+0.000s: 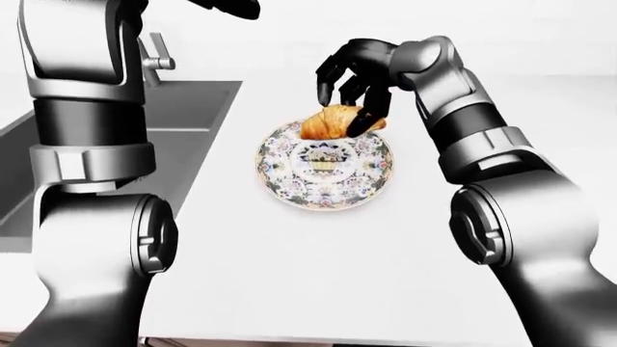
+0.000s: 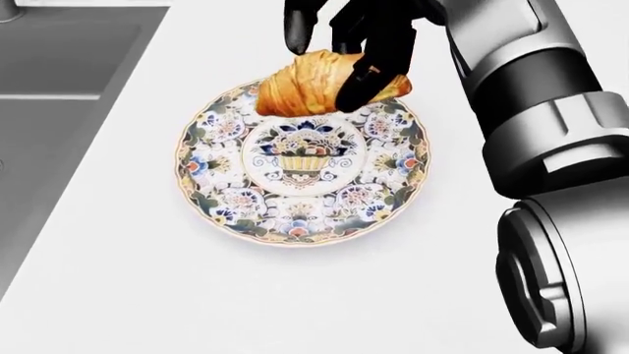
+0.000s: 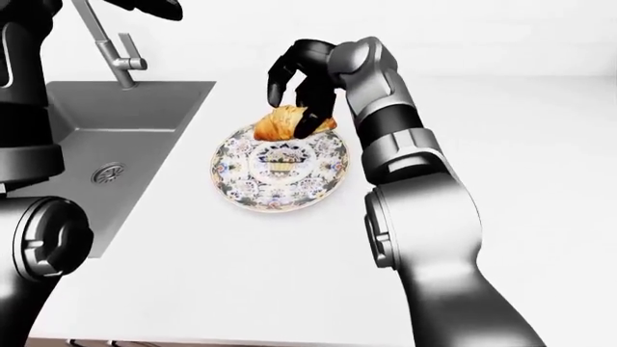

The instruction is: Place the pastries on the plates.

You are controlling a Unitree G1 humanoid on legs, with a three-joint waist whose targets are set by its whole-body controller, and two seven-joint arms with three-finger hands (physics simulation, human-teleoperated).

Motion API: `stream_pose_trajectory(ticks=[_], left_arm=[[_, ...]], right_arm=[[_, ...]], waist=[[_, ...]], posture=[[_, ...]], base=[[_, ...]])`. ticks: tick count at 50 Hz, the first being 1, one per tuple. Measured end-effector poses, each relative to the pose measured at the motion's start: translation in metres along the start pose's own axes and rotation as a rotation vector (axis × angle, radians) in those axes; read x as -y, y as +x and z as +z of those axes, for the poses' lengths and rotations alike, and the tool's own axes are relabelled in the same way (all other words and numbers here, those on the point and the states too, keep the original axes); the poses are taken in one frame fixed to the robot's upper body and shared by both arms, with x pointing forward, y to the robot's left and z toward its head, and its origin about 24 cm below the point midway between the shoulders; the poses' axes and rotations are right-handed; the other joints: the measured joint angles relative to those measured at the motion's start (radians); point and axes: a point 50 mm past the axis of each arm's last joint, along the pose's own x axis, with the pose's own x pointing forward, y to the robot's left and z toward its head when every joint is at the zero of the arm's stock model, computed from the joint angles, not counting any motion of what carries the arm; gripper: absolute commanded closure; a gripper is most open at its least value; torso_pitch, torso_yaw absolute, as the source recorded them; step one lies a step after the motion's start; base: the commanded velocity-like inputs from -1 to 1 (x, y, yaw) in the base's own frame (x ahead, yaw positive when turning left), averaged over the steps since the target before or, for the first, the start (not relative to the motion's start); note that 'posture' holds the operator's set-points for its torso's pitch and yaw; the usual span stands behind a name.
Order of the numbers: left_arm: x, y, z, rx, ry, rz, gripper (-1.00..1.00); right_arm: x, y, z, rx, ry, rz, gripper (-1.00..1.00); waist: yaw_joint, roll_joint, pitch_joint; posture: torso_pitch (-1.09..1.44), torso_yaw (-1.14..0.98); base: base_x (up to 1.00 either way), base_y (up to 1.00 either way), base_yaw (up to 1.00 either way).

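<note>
- The right hand (image 2: 344, 44) reaches in from the top of the head view, its black fingers (image 2: 369, 70) closed round a croissant (image 2: 304, 85).
- The croissant hangs under the hand, over the far rim of the patterned plate (image 2: 300, 214), at the plate's top edge in the head view; whether it touches the plate I cannot tell.
- The plate lies flat on the white counter (image 2: 147, 295), just right of a steel sink (image 3: 125, 137) with a tap (image 3: 116, 50).
- The left hand (image 1: 226, 7) is raised at the top of the left-eye view, well apart from the plate; only part shows, so I cannot tell its state.
</note>
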Motion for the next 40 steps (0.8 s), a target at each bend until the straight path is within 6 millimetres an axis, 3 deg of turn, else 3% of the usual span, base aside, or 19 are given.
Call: stream_pose_trajectory(ticks=[16, 25, 30, 37, 39, 40], left_arm=[[-0.003, -0.001, 0.001, 0.006, 0.008, 0.005, -1.0], [-0.003, -0.001, 0.002, 0.004, 0.01, 0.006, -1.0], [-0.004, -0.002, 0.003, 0.01, 0.012, 0.008, -1.0], [-0.007, -0.002, 0.006, 0.012, 0.011, 0.013, -1.0], [-0.007, -0.002, 0.006, 0.013, 0.011, 0.015, -1.0], [-0.007, -0.002, 0.006, 0.014, 0.011, 0.015, -1.0]], right_arm=[[-0.014, 0.007, 0.004, 0.044, 0.015, 0.085, 1.0], [-0.016, 0.008, 0.008, 0.062, 0.032, 0.105, 0.25], [-0.018, 0.009, 0.007, 0.062, 0.035, 0.114, 0.11], [-0.018, 0.009, 0.006, 0.054, 0.039, 0.126, -0.8], [-0.017, 0.008, 0.007, 0.053, 0.038, 0.124, -1.0], [-0.016, 0.008, 0.007, 0.052, 0.036, 0.121, -1.0]], waist=[[-0.003, 0.004, 0.0], [-0.004, 0.004, 0.0], [-0.004, 0.005, -0.001], [-0.004, 0.006, 0.0], [-0.003, 0.006, 0.0], [-0.003, 0.006, 0.0]], posture=[[0.0, 0.0], [0.0, 0.0], [0.0, 0.0], [0.0, 0.0], [0.0, 0.0], [0.0, 0.0]], base=[[0.0, 0.0, 0.0], [0.0, 0.0, 0.0], [0.0, 0.0, 0.0], [0.0, 0.0, 0.0], [0.0, 0.0, 0.0], [0.0, 0.0, 0.0]])
